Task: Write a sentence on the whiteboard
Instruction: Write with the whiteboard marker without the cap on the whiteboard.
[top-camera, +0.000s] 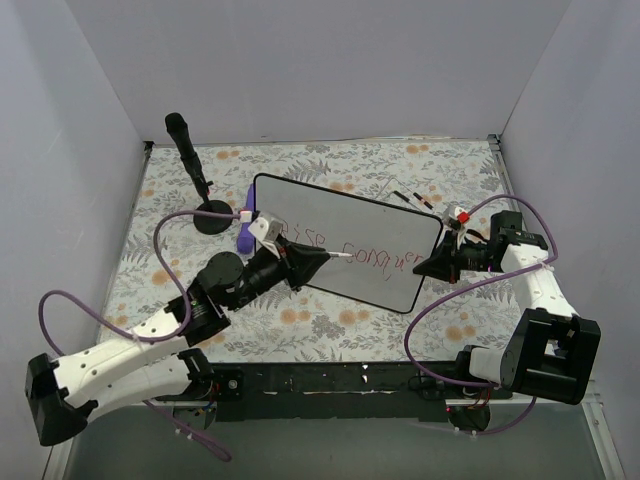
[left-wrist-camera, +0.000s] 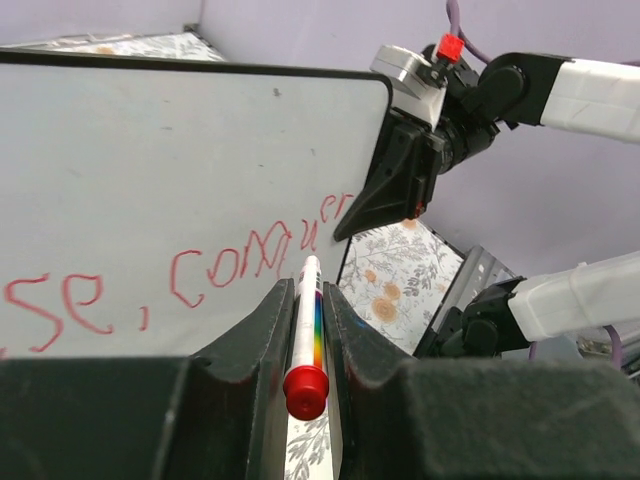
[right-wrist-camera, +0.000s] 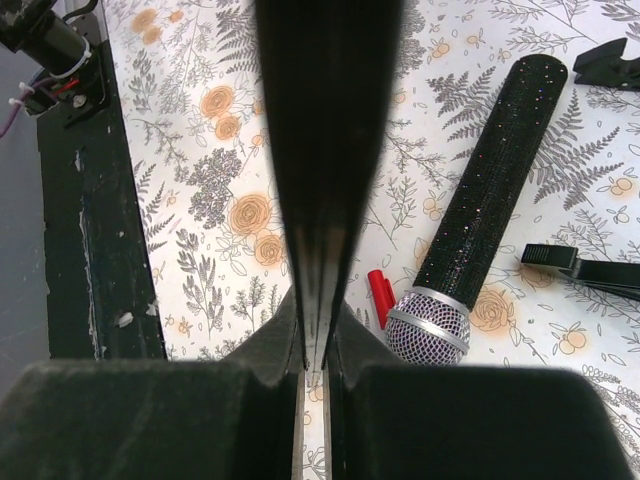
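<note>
The whiteboard (top-camera: 320, 215) is held tilted above the floral table, and the red sentence (top-camera: 365, 255) runs across its middle. In the left wrist view the sentence (left-wrist-camera: 230, 270) reads "se, conquer" on the whiteboard (left-wrist-camera: 180, 150). My left gripper (left-wrist-camera: 305, 290) is shut on a white marker (left-wrist-camera: 308, 320) with a rainbow stripe and a red end. The marker tip sits just below the letters. My right gripper (top-camera: 440, 262) is shut on the board's right edge. The right wrist view shows the whiteboard (right-wrist-camera: 325, 150) edge-on between the right gripper (right-wrist-camera: 315, 335) fingers.
A black microphone (right-wrist-camera: 480, 210) with a silver mesh head lies on the cloth beside a red marker cap (right-wrist-camera: 381, 298). Black clips (right-wrist-camera: 575, 265) lie beyond it. A black round base (top-camera: 212, 217) and a purple object (top-camera: 245, 228) sit left of the board.
</note>
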